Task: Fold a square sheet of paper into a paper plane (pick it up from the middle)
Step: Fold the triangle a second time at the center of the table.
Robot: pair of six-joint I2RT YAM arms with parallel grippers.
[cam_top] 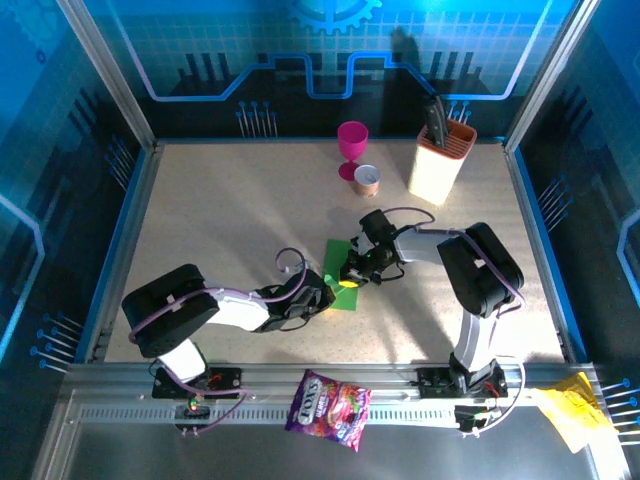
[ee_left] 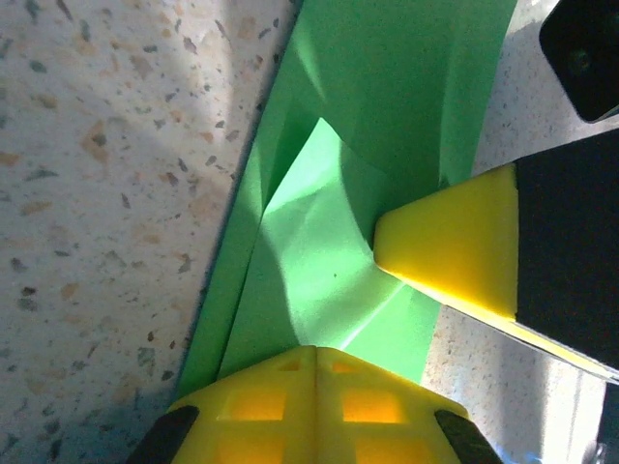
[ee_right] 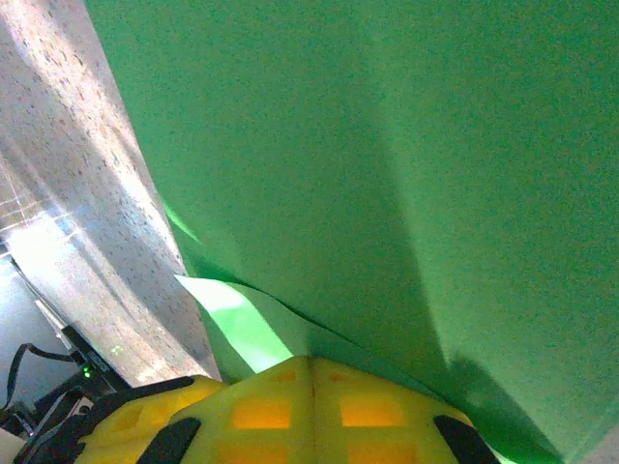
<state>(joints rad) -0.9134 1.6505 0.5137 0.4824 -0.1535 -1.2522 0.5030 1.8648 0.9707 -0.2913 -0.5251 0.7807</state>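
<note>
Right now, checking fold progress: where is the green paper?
Top view: the green paper lies mid-table, the left gripper at its near-left edge, the right gripper on its right.

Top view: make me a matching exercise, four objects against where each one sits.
Objects:
1. goblet
2. knife block
3. snack bag
4. green paper

Places:
a. middle of the table
b. far right corner
c. on the front rail
d. far middle, beside the small cup

Pairs: 1-d, 2-b, 3-c, 4-a
</note>
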